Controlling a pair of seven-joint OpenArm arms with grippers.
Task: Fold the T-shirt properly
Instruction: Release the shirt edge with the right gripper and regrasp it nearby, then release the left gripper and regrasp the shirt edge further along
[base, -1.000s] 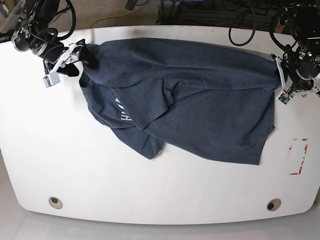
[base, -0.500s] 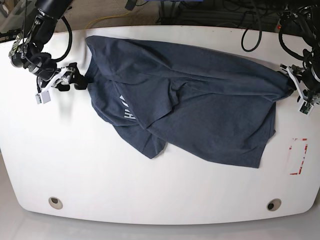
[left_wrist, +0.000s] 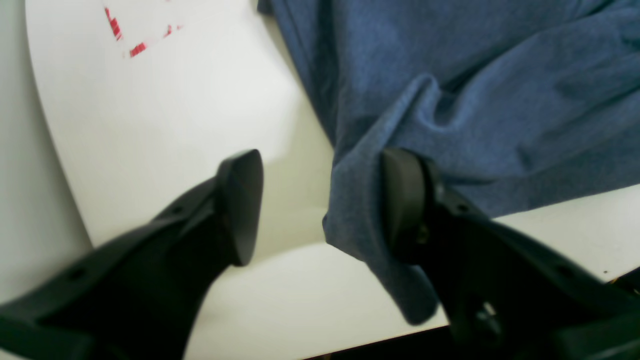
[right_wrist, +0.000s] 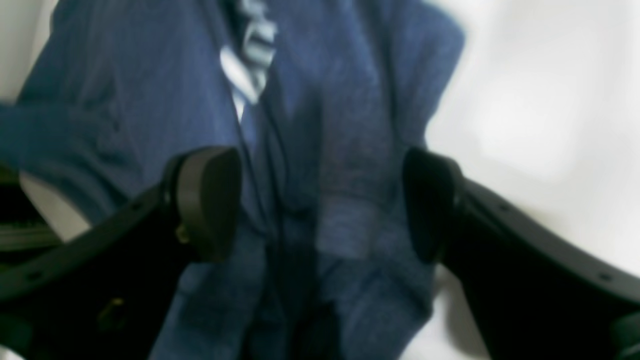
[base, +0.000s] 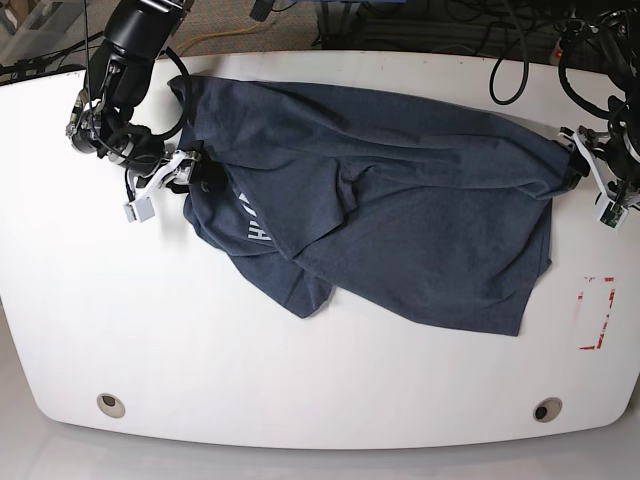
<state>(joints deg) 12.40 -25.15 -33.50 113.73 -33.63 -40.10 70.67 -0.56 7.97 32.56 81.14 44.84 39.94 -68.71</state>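
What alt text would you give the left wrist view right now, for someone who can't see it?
The left gripper hangs open at the white table's edge, a bunched fold of the dark blue T-shirt draped against one finger, the other standing apart over bare tabletop. Red tape marks sit at the upper left.

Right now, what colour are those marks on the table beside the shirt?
Red, a broken rectangle outline on the white table; clearest in the base view.

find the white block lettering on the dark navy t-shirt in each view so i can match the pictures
Base: white block lettering sits left of centre on the dark navy T-shirt, near the right gripper.
Right wrist: blurred pale letters at top centre, above the open fingers.
Left wrist: not in it; only plain fabric.
Shared landmark: the white table.
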